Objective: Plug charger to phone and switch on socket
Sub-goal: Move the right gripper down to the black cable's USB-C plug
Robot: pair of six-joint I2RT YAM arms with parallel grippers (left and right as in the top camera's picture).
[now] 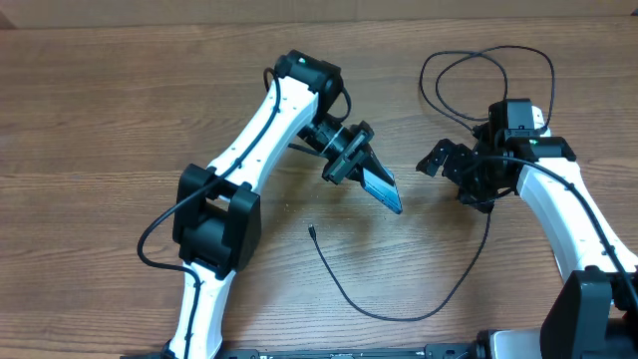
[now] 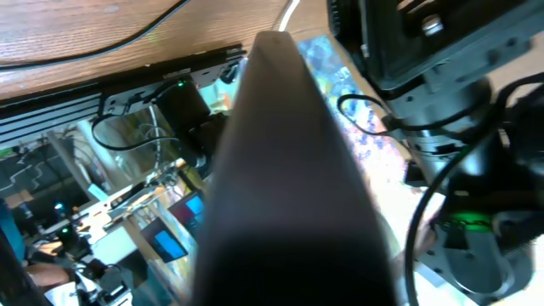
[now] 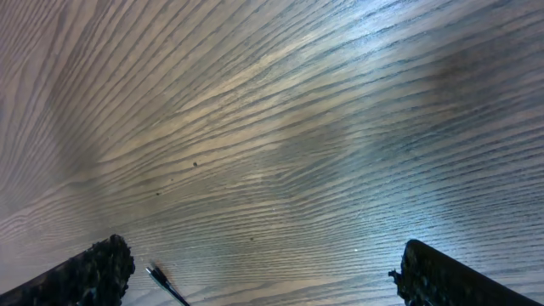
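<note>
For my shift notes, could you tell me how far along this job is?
Done: the left gripper is shut on the phone, held tilted above the table. In hand: the right gripper is open; the charger tip lies loose on the table. Left: grasp the tip, plug it in, and switch the socket, which is mostly hidden under the right arm.

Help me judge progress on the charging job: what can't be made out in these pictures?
- Socket: overhead, mostly hidden under the right arm, so its switch cannot be read.
- Phone port: overhead, too small, with the phone tilted in the left gripper; left wrist, blurred behind a dark shape at the lens.
- Charger plug end: overhead, the cable runs under the right arm and is lost there.
- Right wrist: the bottom edge cuts off all but the cable's tip.
</note>
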